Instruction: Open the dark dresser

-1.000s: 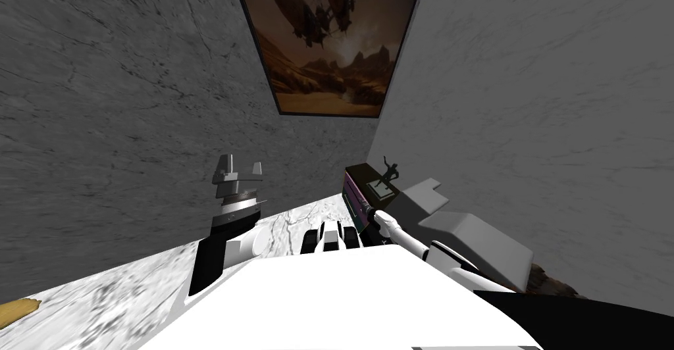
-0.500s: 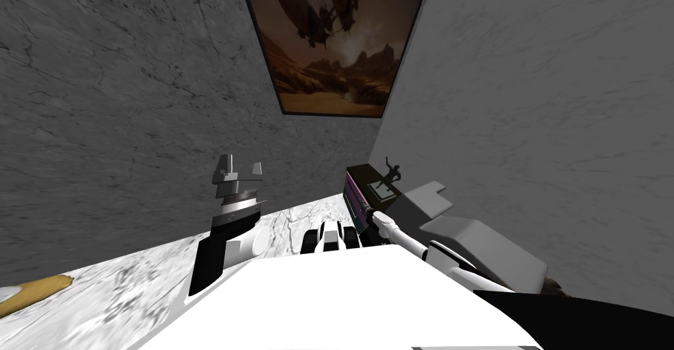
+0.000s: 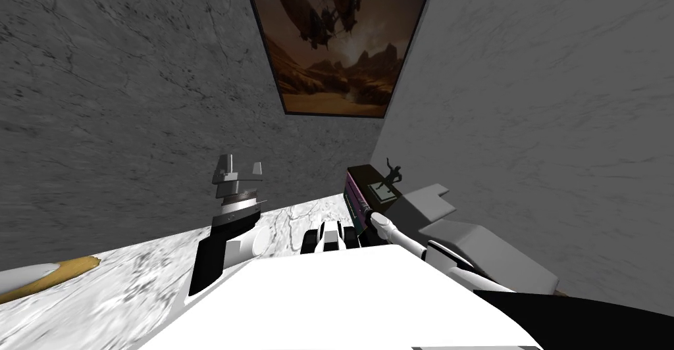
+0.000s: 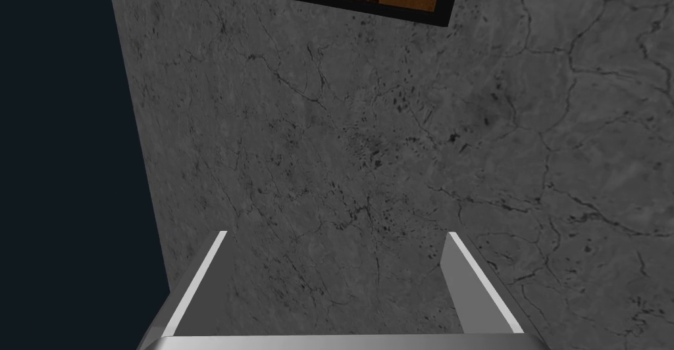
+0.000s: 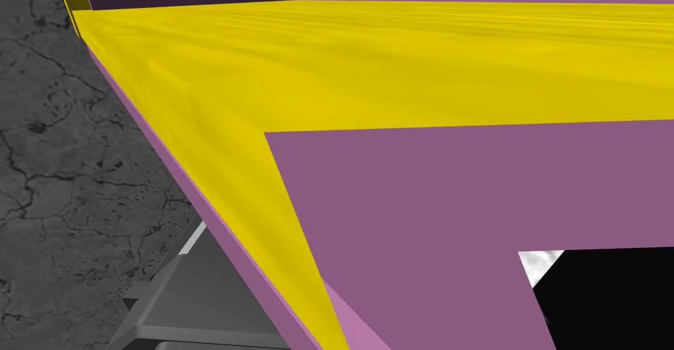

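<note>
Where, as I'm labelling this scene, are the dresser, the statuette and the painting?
dresser (image 3: 356,199), head view, on its front face.
statuette (image 3: 393,171), head view, on the figure's body.
painting (image 3: 336,43), head view, on the middle of the canvas.

My left gripper (image 4: 336,234) has two thin, light grey blade fingers (image 4: 477,287) above stacked grey and black wrist rings (image 3: 235,201). Left arm (image 3: 210,260): black segment, white rounded joint. Right forearm (image 3: 395,229): slim, white, seemingly with dark joint bands.
</note>
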